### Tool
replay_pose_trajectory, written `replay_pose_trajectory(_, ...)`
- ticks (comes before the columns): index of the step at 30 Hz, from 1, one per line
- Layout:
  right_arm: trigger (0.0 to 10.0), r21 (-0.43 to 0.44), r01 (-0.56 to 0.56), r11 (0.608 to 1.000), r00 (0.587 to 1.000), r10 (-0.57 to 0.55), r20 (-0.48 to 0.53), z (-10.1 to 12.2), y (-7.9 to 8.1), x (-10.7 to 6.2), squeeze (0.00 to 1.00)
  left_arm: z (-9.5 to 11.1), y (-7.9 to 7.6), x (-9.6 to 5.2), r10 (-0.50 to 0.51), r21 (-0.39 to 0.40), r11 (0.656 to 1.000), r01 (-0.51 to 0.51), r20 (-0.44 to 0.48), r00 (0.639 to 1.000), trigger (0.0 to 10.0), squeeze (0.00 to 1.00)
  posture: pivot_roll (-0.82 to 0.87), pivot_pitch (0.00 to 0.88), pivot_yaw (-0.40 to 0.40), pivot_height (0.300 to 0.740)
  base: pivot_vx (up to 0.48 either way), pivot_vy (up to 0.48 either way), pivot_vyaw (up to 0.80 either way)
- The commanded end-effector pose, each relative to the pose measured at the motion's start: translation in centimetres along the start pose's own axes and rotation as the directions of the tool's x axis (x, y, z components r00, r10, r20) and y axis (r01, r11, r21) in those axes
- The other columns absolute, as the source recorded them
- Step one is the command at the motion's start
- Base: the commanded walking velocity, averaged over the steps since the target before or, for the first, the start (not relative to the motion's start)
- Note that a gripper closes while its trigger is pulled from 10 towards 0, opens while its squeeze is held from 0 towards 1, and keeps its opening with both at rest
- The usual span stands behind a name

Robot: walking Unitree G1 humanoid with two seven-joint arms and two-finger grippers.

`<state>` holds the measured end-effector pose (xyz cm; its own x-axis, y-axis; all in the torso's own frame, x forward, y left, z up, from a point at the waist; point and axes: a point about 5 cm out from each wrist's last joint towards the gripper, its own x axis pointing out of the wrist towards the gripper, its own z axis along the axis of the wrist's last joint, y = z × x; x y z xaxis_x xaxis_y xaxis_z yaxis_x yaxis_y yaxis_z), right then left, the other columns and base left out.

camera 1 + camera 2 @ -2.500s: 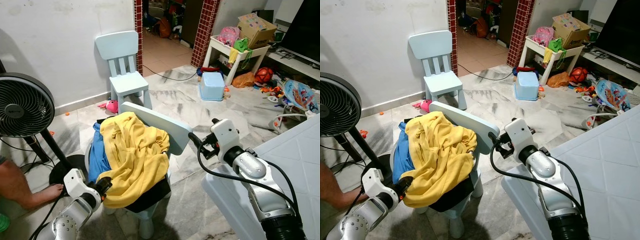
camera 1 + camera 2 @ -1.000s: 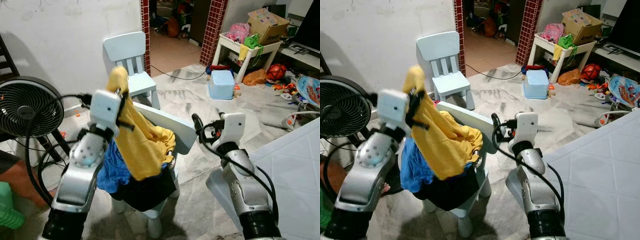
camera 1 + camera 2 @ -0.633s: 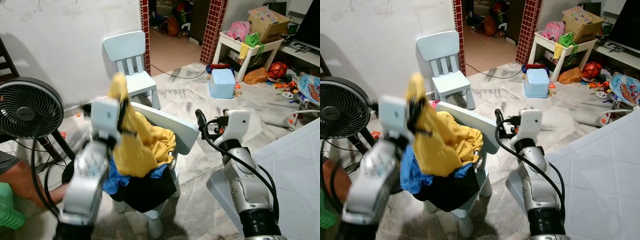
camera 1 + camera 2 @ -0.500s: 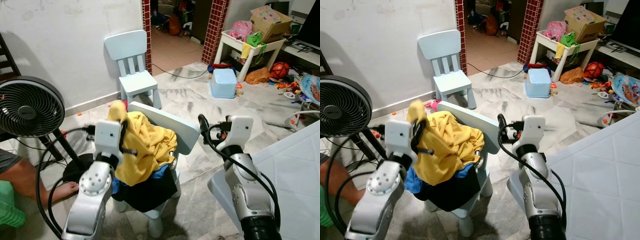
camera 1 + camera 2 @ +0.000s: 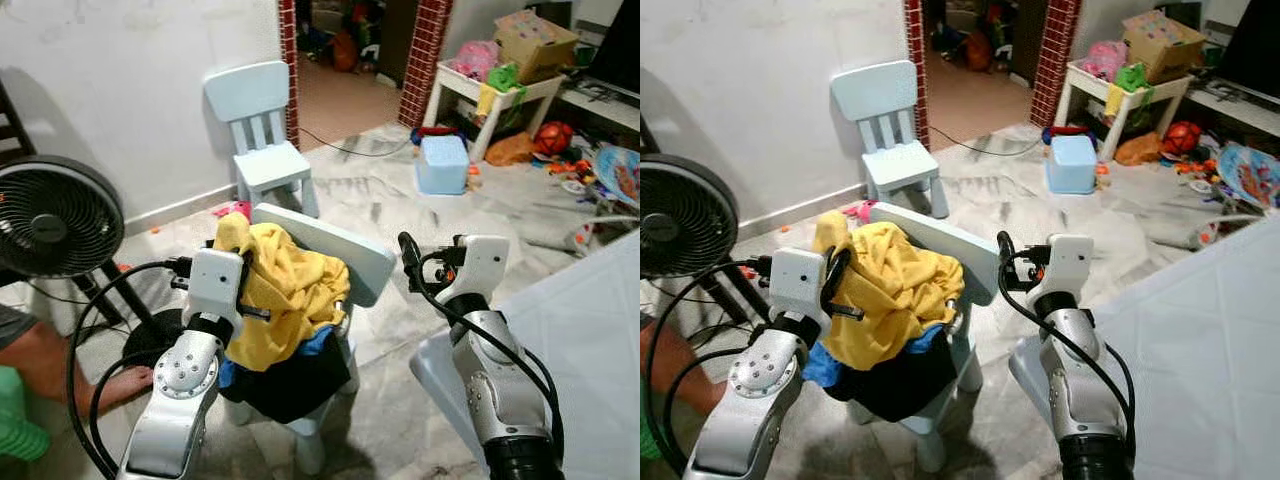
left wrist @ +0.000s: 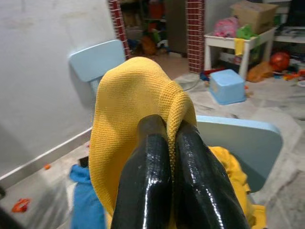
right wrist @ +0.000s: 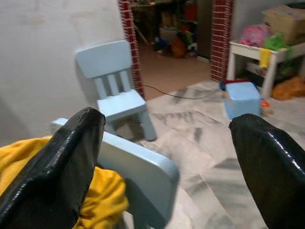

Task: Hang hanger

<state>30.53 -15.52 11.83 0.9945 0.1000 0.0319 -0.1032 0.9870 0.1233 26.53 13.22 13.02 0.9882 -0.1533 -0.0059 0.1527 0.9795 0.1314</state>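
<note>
1. Yellow knitted cloth point(image 5: 285, 290) lies heaped on the seat of a pale blue chair point(image 5: 345, 262), and one fold of it is pinched tight between the fingers of the left gripper point(image 6: 164, 143); no hanger can be made out anywhere, so the task's own thing cannot be placed.
2. The likely trouble: the rest of the cloth is draped on the chair with blue and dark clothes point(image 5: 290, 385) under it, so a pull could drag those off or tip the light chair.
3. A thin pinch of loose knit may also slip free.
4. The left arm is bent upward beside the chair, its wrist at the top of the heap.
5. The right gripper point(image 7: 167, 157) is raised just beside the chair back, fingers spread wide, holding nothing.
</note>
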Motion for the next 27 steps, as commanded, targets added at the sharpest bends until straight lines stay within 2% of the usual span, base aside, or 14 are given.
replay_pose_trajectory(1,10.0,0.002,0.001,1.000,1.000,-0.001,0.010,0.5,0.0,0.2,0.00,0.0,-0.3,-0.1,-0.005,0.020,1.000,0.005,0.005,1.000,10.0,0.00,-0.03,0.000,0.016,0.740,0.000,0.000,0.00)
replay_pose_trajectory(5,10.0,-0.004,0.004,1.000,1.000,-0.004,0.012,0.6,-0.1,0.2,0.00,0.1,-1.3,0.0,-0.047,0.042,0.998,0.046,0.018,0.999,10.0,0.00,-0.03,0.000,0.018,0.740,0.000,0.000,0.00)
replay_pose_trajectory(10,10.0,-0.011,0.003,1.000,1.000,-0.003,0.010,0.6,-0.1,0.3,0.00,0.2,-1.5,0.1,-0.065,0.051,0.997,0.064,0.029,0.997,10.0,0.00,-0.03,0.000,0.016,0.740,0.000,0.000,0.00)
replay_pose_trajectory(15,10.0,-0.017,-0.007,1.000,1.000,0.007,0.004,0.5,0.0,0.4,0.00,0.3,-1.1,0.1,-0.041,0.003,0.999,0.041,0.027,0.999,10.0,0.00,-0.03,0.000,0.011,0.740,0.000,0.000,0.00)
replay_pose_trajectory(21,10.0,-0.036,-0.021,0.999,1.000,0.021,0.001,0.5,0.2,0.5,0.00,0.2,-1.3,0.0,-0.114,-0.032,0.993,0.115,0.035,0.993,10.0,0.00,-0.03,0.000,0.007,0.740,0.000,0.000,0.00)
replay_pose_trajectory(27,10.0,-0.036,-0.021,0.999,1.000,0.020,-0.009,0.3,0.1,0.4,0.00,0.2,-1.5,-0.1,-0.131,-0.045,0.990,0.132,0.027,0.991,10.0,0.00,-0.03,0.000,0.005,0.740,0.000,-0.049,0.00)
